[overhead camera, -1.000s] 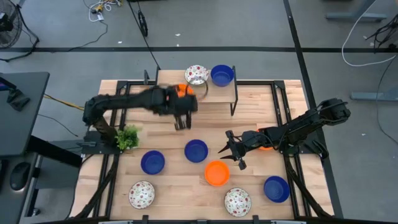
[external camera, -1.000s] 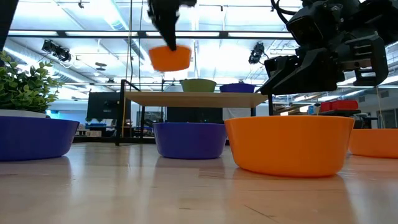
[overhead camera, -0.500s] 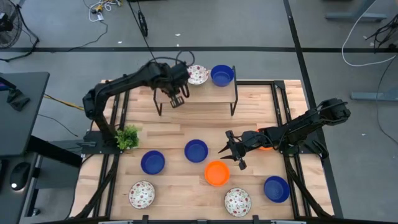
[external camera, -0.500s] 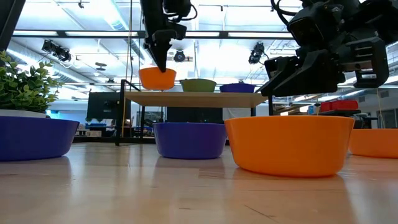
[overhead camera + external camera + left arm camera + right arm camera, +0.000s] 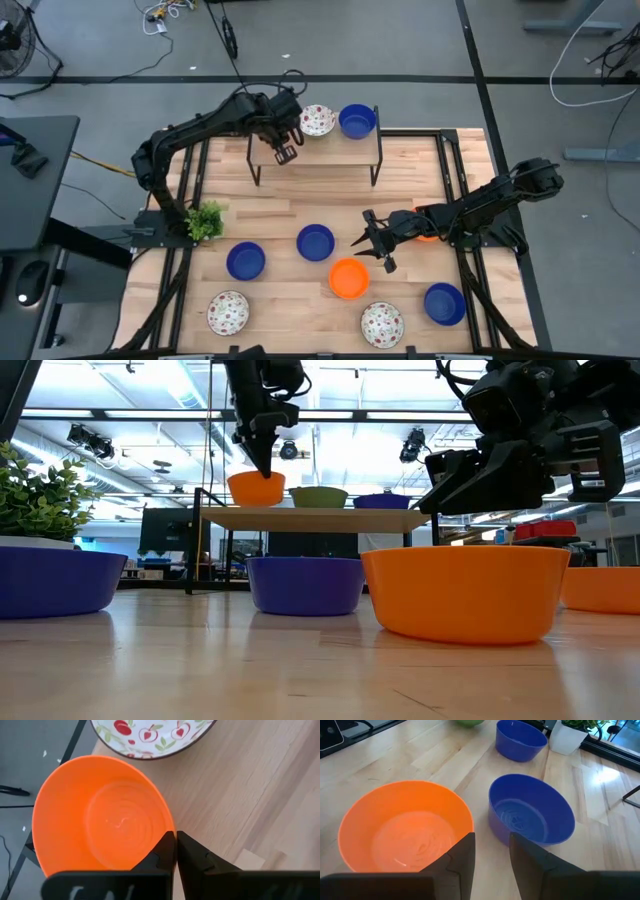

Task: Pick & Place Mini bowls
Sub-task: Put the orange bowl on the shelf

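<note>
Shelf-top orange bowl (image 5: 100, 815) rim between jaws.

The left arm reaches from its base at the table's left edge up and across toward the far side, elbow bent, its wrist turned downward. The left gripper (image 5: 284, 152) points down, and in the left wrist view its two dark fingers (image 5: 165, 857) stand pressed almost together, pinching a thin orange rim between them. In the low view the same gripper (image 5: 262, 468) hangs vertically, tapering to a narrow tip.

The right arm stretches in from the table's right edge, lying low and nearly level, forearm angled toward the table's middle. The right gripper (image 5: 366, 243) has its fingers (image 5: 462, 857) parted with a clear gap between them, holding nothing.
</note>
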Robot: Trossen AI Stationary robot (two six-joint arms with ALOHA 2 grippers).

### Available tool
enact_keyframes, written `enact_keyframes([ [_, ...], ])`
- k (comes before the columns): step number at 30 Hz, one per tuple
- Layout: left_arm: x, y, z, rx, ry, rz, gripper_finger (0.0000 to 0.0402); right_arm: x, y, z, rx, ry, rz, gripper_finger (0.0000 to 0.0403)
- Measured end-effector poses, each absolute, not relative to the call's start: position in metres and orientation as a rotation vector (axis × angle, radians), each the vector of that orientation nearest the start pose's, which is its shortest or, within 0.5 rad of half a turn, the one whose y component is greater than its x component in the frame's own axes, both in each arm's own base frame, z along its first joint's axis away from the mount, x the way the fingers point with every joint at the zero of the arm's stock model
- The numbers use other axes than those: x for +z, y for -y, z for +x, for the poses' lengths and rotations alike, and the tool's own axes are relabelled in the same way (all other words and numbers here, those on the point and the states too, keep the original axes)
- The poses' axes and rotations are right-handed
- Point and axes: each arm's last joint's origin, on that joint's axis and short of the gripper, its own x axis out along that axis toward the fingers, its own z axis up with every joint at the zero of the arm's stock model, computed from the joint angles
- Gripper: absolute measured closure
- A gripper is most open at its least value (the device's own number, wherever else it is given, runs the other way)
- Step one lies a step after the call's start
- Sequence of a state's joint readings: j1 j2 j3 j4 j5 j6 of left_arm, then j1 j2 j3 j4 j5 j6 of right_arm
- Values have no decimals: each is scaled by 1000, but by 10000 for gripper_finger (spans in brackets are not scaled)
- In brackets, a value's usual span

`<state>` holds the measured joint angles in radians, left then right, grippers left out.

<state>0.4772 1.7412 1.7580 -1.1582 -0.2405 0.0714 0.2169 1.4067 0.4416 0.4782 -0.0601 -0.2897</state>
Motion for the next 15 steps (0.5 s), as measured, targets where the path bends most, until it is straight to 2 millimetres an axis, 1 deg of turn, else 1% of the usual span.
enact_keyframes([
  [4, 341, -168, 307, 599, -1171, -79, 384, 151, -56, 245, 340, -445, -320, 280],
  [6, 338, -170, 310, 600, -1166, -80, 384, 151, -56, 245, 340, -445, -320, 280],
  [12, 319, -177, 320, 588, -1224, -91, 383, 151, -56, 245, 340, -445, -320, 280],
  [15, 312, -179, 324, 574, -1247, -74, 383, 151, -56, 245, 341, -445, -321, 280],
])
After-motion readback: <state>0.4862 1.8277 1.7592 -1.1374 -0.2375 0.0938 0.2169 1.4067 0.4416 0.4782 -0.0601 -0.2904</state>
